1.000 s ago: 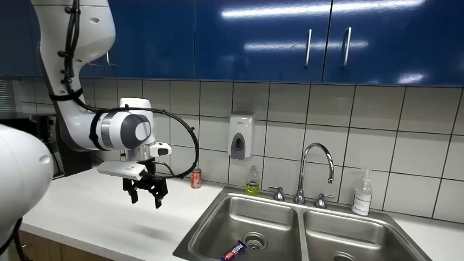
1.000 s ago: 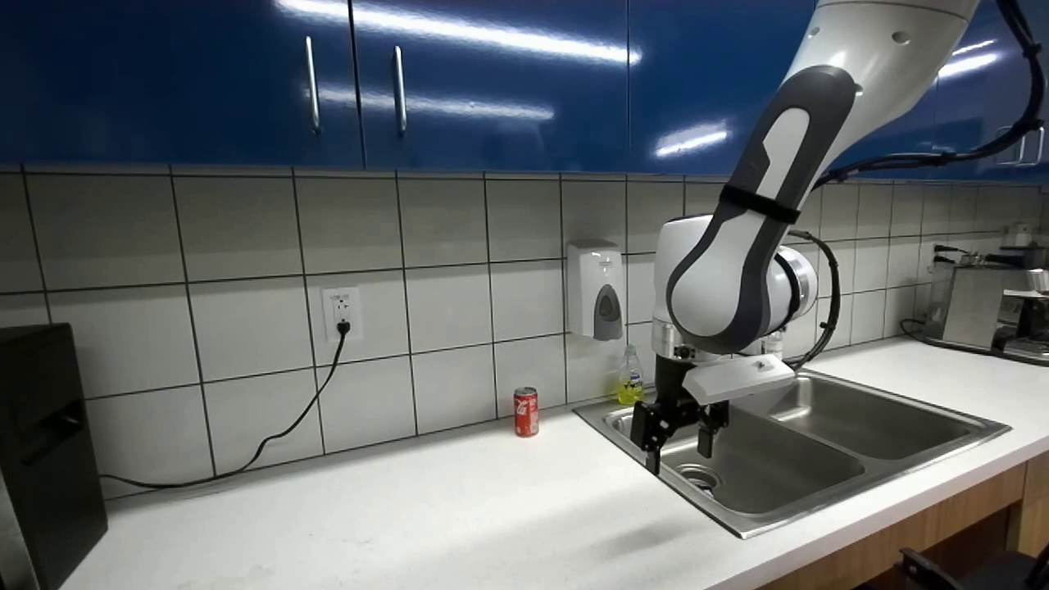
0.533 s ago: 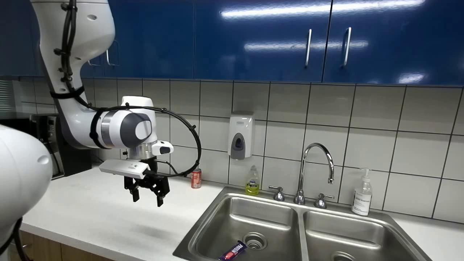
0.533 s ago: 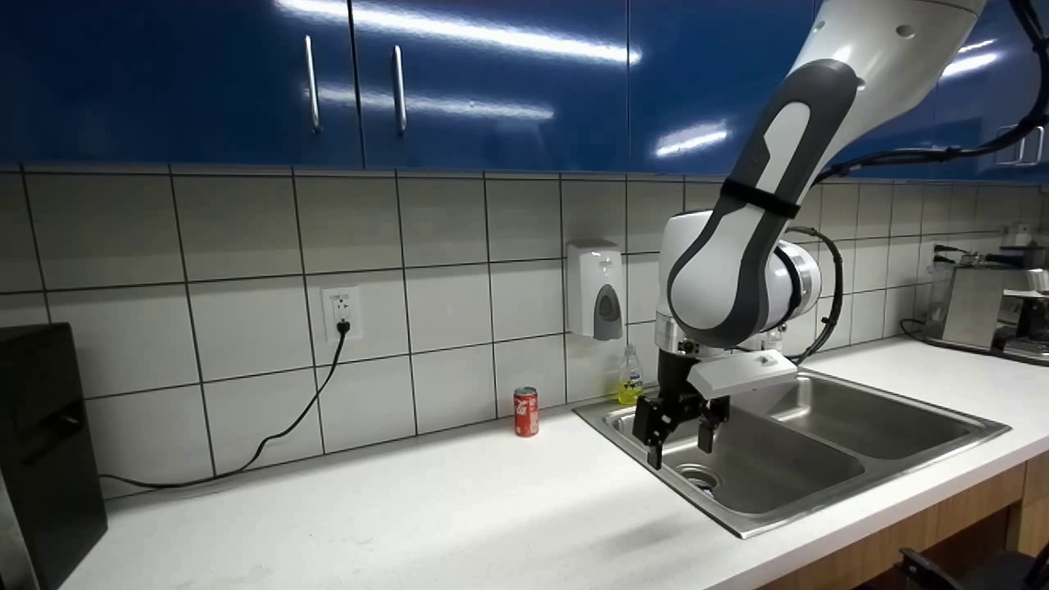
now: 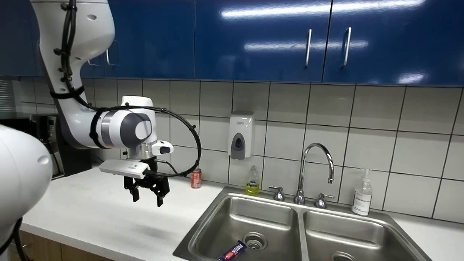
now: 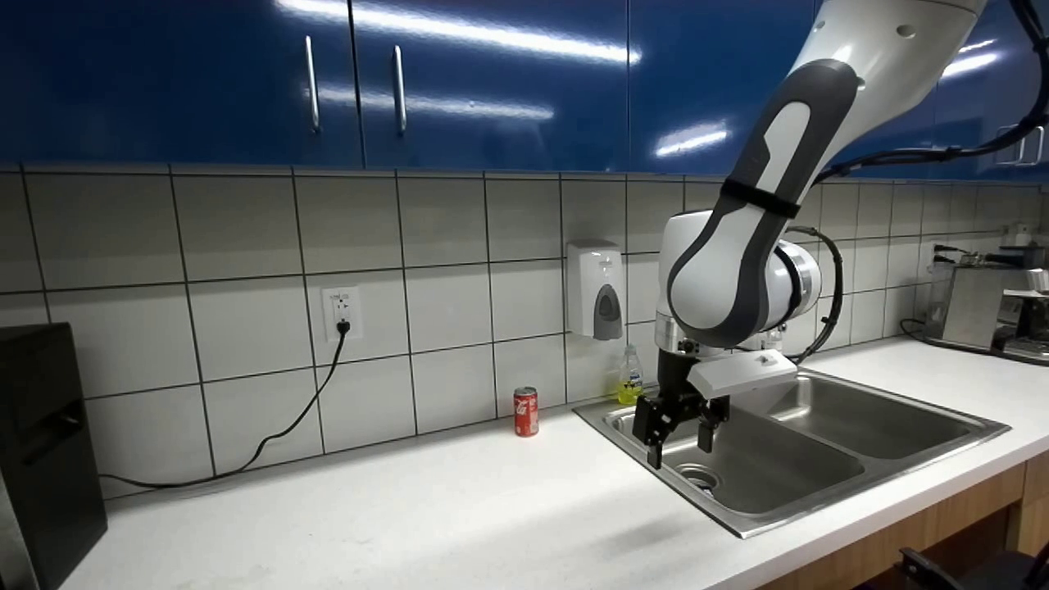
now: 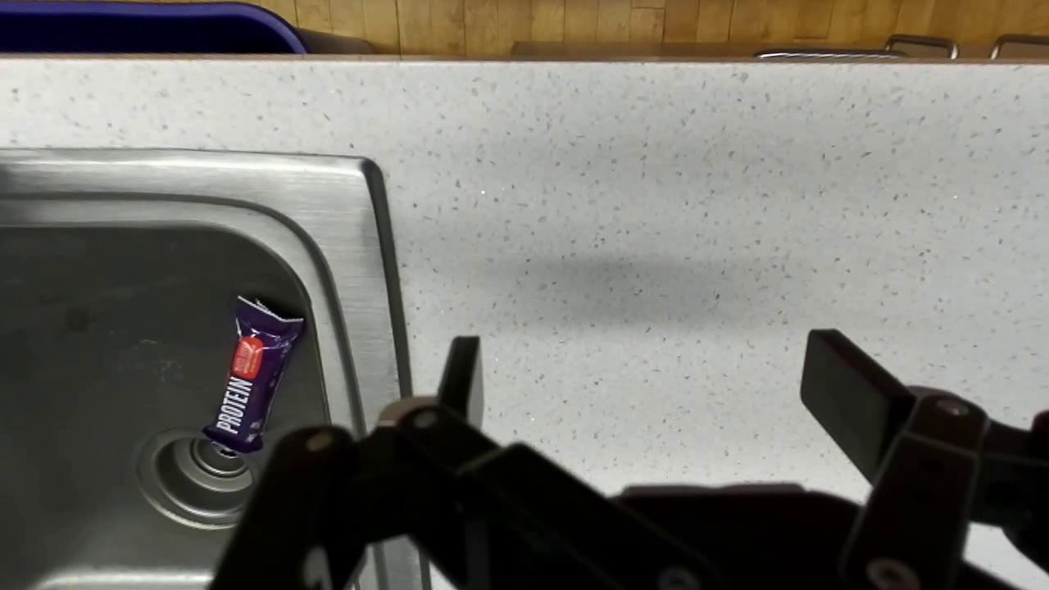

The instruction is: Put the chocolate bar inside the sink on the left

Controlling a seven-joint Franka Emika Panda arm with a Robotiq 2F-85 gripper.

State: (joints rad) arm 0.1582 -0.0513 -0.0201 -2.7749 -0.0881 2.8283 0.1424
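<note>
We find the chocolate bar (image 7: 252, 377) lying flat inside the left-hand basin (image 5: 279, 239) of the steel sink (image 7: 336, 205), its purple wrapper showing a red patch and the word PROTEIN. It lies aslant near the basin's side, 1 end reaching over the edge of the round drain (image 7: 188, 492). We see the gripper (image 7: 651, 381) pointing down above the countertop (image 6: 410, 508), beside the sink; its 2 fingers (image 7: 856, 393) stand well apart, speckled counter visible between them. In both exterior views we note a red can (image 6: 526, 412), upright near the tiled wall (image 6: 238, 328). Behind the left-hand basin stands a clear bottle (image 5: 252, 186) of yellow-green liquid; right of it, the faucet (image 5: 301, 177), then a pump bottle (image 5: 361, 198) behind the right-hand basin (image 5: 348, 235). We log a white dispenser (image 5: 241, 123) on the wall.
</note>
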